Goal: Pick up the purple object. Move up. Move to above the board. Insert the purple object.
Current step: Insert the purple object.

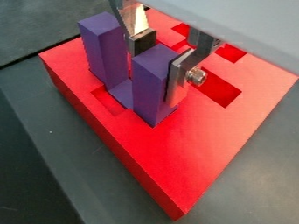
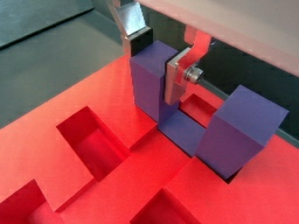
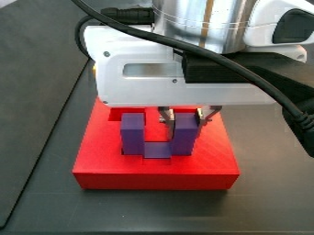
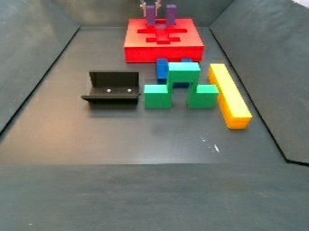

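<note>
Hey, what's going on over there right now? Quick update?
Gripper above the board, jaws shut on one prong of the purple object. Purple object upright, base down in the board's recess. Nothing in the way.

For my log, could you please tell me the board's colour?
Red; the board shows best in a side view, under the pincer.

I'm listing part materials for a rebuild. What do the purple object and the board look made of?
Purple object: probably matte plastic, with uniform violet colour, sharp edges and no shine. One prong sits between the fingers of the hand, the base in a recess. Board: likely matte plastic or painted material, evenly red with crisp recesses; the pictures cannot settle which.
</note>
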{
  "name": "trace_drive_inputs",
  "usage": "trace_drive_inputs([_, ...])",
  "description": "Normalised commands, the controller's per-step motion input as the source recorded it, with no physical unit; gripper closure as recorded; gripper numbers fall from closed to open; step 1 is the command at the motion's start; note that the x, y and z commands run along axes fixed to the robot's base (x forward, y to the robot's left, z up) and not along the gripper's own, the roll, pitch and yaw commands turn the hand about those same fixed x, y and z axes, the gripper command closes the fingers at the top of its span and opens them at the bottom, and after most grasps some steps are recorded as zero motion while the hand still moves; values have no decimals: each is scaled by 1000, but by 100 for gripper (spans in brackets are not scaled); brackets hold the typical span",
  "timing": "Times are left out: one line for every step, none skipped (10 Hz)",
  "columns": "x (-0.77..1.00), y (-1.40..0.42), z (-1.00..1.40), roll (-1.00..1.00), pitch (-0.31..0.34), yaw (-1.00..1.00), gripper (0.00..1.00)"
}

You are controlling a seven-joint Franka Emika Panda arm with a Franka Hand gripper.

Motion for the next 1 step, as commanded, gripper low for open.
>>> trace_drive_inputs([-203,-51,0,63,-147,0,100])
